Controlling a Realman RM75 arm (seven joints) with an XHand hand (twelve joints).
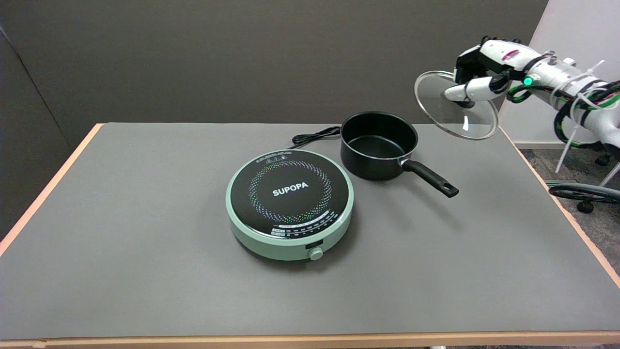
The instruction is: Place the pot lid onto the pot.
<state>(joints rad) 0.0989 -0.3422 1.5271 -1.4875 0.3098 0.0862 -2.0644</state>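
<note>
A black pot (379,145) stands uncovered on the grey table, its black handle (430,178) pointing toward the front right. My right hand (477,72) holds the glass pot lid (455,118) by its knob, up in the air at the upper right. The lid is tilted, its metal rim facing the camera, and it hangs above and to the right of the pot, near the table's far right corner. Nothing touches the pot.
A mint-green round induction cooker (289,203) with a black top marked SUPOPA sits just left of the pot, its black cord (314,137) trailing behind. The table's right edge (557,203) runs below my arm. A chair base (583,194) stands on the floor beyond.
</note>
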